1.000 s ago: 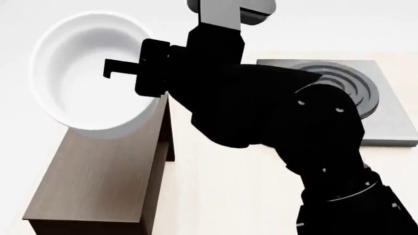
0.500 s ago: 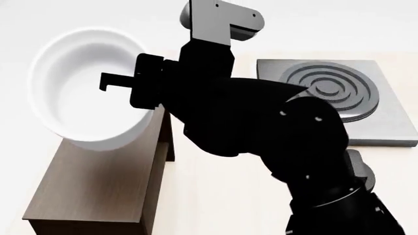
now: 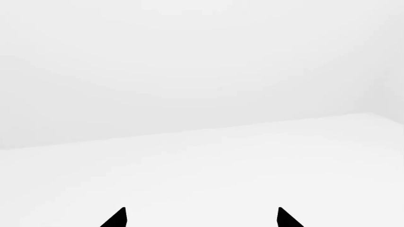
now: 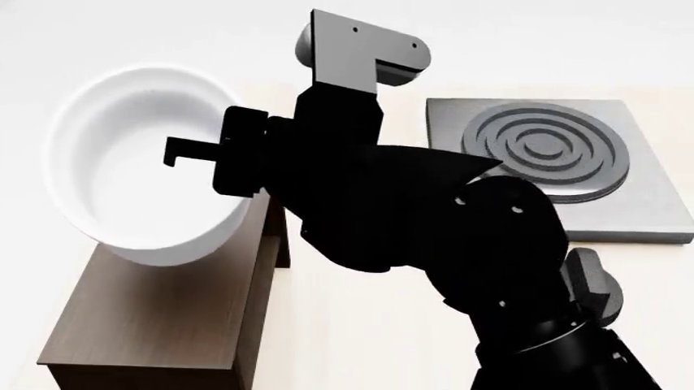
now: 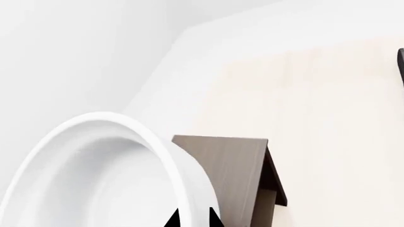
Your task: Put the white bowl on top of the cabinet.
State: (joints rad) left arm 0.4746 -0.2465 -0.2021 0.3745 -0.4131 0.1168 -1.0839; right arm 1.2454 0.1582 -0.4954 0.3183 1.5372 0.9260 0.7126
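Note:
The white bowl [image 4: 130, 162] is tilted with its opening toward the camera, over the far end of the dark brown cabinet [image 4: 162, 325]. Whether it touches the cabinet top I cannot tell. My right gripper [image 4: 206, 150] is shut on the bowl's wall, with one finger inside it. In the right wrist view the fingertips straddle the bowl's rim [image 5: 158, 151] at the gripper [image 5: 192, 220], and the cabinet [image 5: 233, 165] lies just beyond. My left gripper [image 3: 200, 220] is open and empty, facing blank white, and is out of the head view.
A grey square stove plate [image 4: 542, 154] with rings lies at the back right on the light wood table [image 4: 358, 341]. My black right arm [image 4: 434, 219] fills the middle of the head view. A dark object's edge [image 5: 400, 66] shows in the right wrist view.
My right arm has lowered the bowl toward the cabinet's far end and drawn it slightly nearer. The grip on the bowl is unchanged.

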